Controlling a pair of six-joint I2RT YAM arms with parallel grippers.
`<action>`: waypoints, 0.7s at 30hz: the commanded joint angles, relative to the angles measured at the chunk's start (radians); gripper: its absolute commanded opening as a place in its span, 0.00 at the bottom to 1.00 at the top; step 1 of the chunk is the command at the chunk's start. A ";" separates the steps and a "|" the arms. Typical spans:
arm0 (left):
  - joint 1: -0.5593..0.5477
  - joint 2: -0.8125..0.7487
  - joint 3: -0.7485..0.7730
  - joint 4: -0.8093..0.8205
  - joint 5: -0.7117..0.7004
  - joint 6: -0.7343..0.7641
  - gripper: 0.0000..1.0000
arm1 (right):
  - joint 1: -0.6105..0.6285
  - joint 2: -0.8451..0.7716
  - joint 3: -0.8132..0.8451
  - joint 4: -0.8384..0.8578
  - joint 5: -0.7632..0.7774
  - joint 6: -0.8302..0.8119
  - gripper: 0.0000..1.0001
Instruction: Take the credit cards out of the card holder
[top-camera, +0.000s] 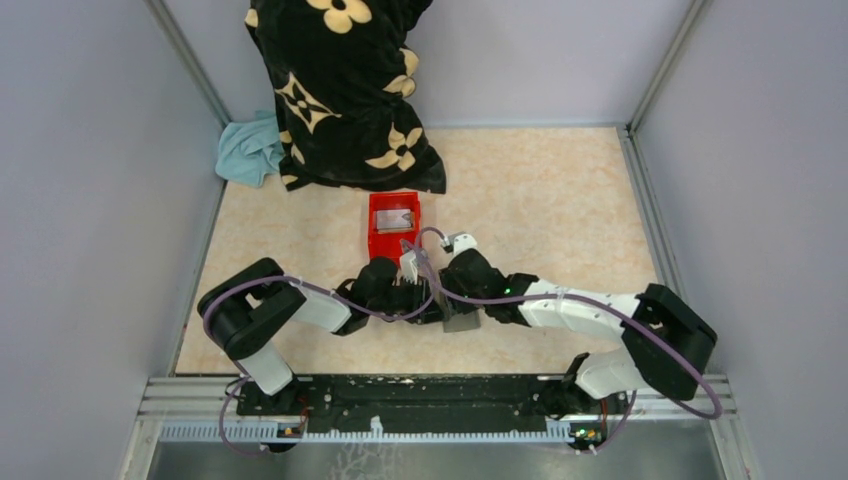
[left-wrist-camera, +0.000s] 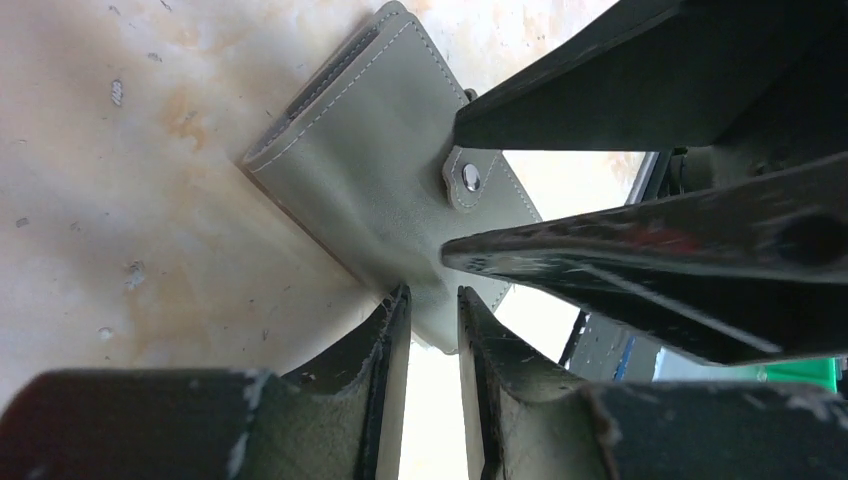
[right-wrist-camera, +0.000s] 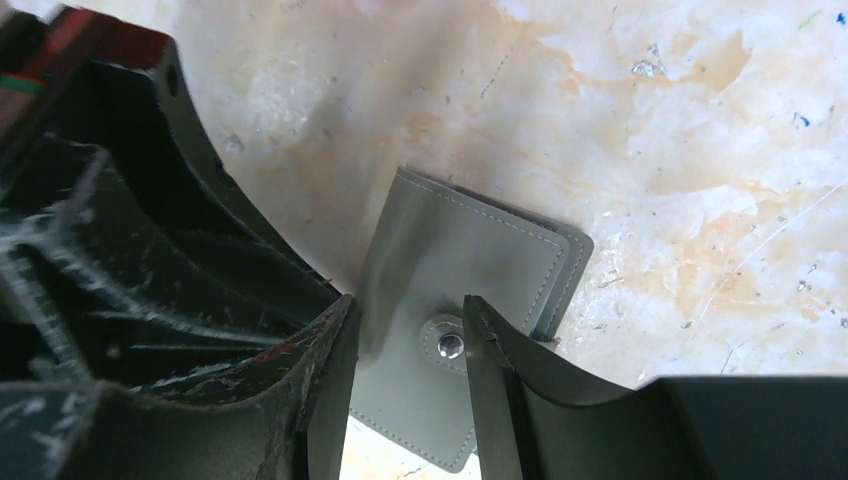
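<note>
The card holder (left-wrist-camera: 370, 170) is a grey folding wallet, folded shut, with a snap tab (left-wrist-camera: 471, 178) on its face. It lies on the marbled tabletop between the two arms (top-camera: 462, 320). My left gripper (left-wrist-camera: 432, 295) is part open at the wallet's near edge, which sits between the fingertips. My right gripper (right-wrist-camera: 405, 305) is open, its jaws standing either side of the snap tab (right-wrist-camera: 450, 345) over the wallet (right-wrist-camera: 470, 250). One small grey-tan credit card (top-camera: 395, 217) lies in the red bin. Any cards inside the wallet are hidden.
The red bin (top-camera: 376, 240) stands just beyond the grippers. A black cloth with cream flowers (top-camera: 345, 90) and a teal cloth (top-camera: 250, 150) lie at the back left. Grey walls close in the table on three sides.
</note>
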 joint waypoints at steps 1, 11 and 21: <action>-0.002 0.002 -0.008 -0.073 -0.051 0.024 0.31 | 0.031 0.074 0.054 -0.057 0.102 -0.018 0.44; -0.002 0.013 -0.011 -0.064 -0.049 0.019 0.32 | 0.077 0.110 0.086 -0.181 0.232 -0.020 0.43; -0.002 0.013 -0.013 -0.056 -0.047 0.017 0.32 | 0.097 0.191 0.090 -0.216 0.240 -0.001 0.17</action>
